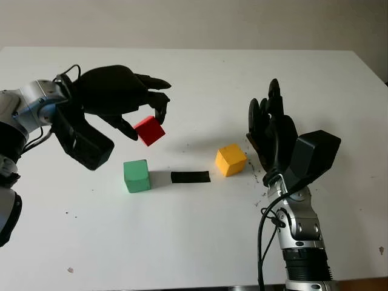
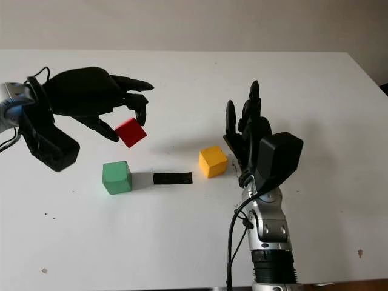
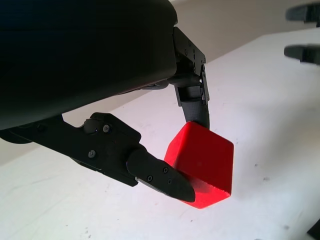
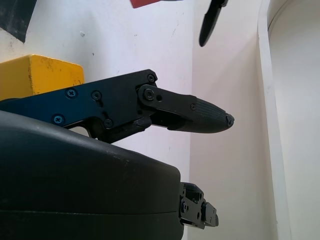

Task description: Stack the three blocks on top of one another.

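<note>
Three blocks, none stacked yet. Left hand (image 1: 124,97) grasps the red block (image 1: 149,130) between thumb and a finger, tilted, lifted clear of the counter (image 1: 200,242); its shadow falls on the surface beneath. It hangs above and a little right of the green block (image 1: 136,176), likely the base it's being carried to. Black tape strip (image 1: 190,177) lies flat between the green block and the yellow block (image 1: 230,159). Right hand (image 1: 273,130) is released, upright just beside the yellow block on its right, holding nothing, probably staged to take it next. Red needs levelling before set-down or it may slide off.
</note>
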Controlling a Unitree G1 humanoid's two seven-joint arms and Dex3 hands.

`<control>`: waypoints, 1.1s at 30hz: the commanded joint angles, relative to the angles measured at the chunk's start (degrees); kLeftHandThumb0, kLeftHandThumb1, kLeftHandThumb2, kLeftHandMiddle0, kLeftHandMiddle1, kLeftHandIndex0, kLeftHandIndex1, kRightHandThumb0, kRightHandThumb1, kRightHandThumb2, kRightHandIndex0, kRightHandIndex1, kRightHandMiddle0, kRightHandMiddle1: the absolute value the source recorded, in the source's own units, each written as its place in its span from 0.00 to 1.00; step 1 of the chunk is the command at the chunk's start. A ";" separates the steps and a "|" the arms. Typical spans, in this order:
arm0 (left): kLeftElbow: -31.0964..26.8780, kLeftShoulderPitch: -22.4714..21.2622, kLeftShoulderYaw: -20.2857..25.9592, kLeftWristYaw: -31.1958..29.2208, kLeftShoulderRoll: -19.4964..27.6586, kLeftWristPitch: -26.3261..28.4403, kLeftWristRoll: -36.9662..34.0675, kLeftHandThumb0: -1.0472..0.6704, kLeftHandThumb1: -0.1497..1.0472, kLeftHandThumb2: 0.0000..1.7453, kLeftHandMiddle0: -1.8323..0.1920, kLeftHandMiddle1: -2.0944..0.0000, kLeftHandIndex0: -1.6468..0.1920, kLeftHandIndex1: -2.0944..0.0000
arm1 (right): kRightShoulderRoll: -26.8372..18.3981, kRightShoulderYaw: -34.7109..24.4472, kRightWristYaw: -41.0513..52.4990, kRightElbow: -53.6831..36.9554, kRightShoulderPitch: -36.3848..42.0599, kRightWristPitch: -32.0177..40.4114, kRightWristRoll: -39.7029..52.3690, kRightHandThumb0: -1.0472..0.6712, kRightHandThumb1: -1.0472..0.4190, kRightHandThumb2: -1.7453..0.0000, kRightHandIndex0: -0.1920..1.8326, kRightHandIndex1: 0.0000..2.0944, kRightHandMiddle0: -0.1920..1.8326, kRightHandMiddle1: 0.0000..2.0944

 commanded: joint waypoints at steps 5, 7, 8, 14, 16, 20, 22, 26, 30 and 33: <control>0.24 0.36 3.91 -7.26 -1.43 1.33 -6.48 0.36 0.97 0.03 0.80 0.98 0.69 0.39 | 0.17 0.14 -0.36 -0.25 0.43 -0.41 -0.23 0.28 0.00 0.66 0.00 0.01 0.00 0.02; -0.15 0.70 4.88 -10.05 -1.89 2.54 -8.51 0.36 0.98 0.04 0.80 0.98 0.70 0.39 | 0.16 0.16 -0.61 -0.22 0.35 -0.30 -0.48 0.28 0.00 0.66 0.00 0.01 0.00 0.02; -0.33 0.89 5.40 -11.49 -2.16 3.19 -9.67 0.36 0.98 0.04 0.81 0.98 0.70 0.38 | 0.14 0.17 -0.66 -0.20 0.33 -0.29 -0.52 0.28 0.00 0.66 0.00 0.01 0.00 0.02; -2.43 2.53 8.34 -18.84 -4.22 6.69 -16.42 0.37 1.00 0.04 0.82 0.98 0.71 0.39 | 0.09 0.19 -0.42 -0.21 0.37 -0.38 -0.39 0.29 0.00 0.65 0.00 0.01 0.00 0.02; -3.16 3.19 9.18 -21.56 -5.29 7.83 -18.98 0.38 1.00 0.04 0.82 0.98 0.71 0.38 | 0.10 0.28 -0.70 -0.58 0.43 0.13 -0.62 0.29 0.00 0.65 0.00 0.01 0.00 0.02; -4.47 4.07 10.23 -25.21 -7.14 8.92 -21.95 0.38 1.00 0.04 0.82 0.98 0.74 0.35 | 0.01 0.54 -0.84 -0.98 0.56 0.37 -1.06 0.29 0.00 0.66 0.00 0.02 0.00 0.02; -5.96 4.42 10.14 -25.92 -7.83 9.82 -21.62 0.37 1.00 0.05 0.82 0.98 0.74 0.35 | 0.17 0.55 -0.99 -1.19 0.64 0.50 -1.13 0.29 0.00 0.65 0.00 0.02 0.00 0.02; -9.69 5.28 9.86 -28.92 -9.47 13.15 -22.01 0.37 1.00 0.05 0.83 0.98 0.74 0.34 | 0.22 0.61 -0.92 -1.53 0.79 0.69 -0.98 0.29 0.00 0.66 0.00 0.02 0.00 0.02; -11.23 6.10 9.65 -30.91 -11.56 14.66 -22.40 0.38 1.00 0.04 0.83 0.98 0.73 0.36 | 0.27 0.73 -1.28 -1.71 0.87 0.61 -1.37 0.29 0.00 0.66 0.00 0.02 0.00 0.03; -10.97 6.51 9.63 -31.46 -12.94 15.03 -22.46 0.37 0.99 0.03 0.82 0.97 0.70 0.38 | 0.17 0.83 -1.43 -1.56 0.78 0.39 -1.66 0.29 0.00 0.66 0.00 0.02 0.00 0.03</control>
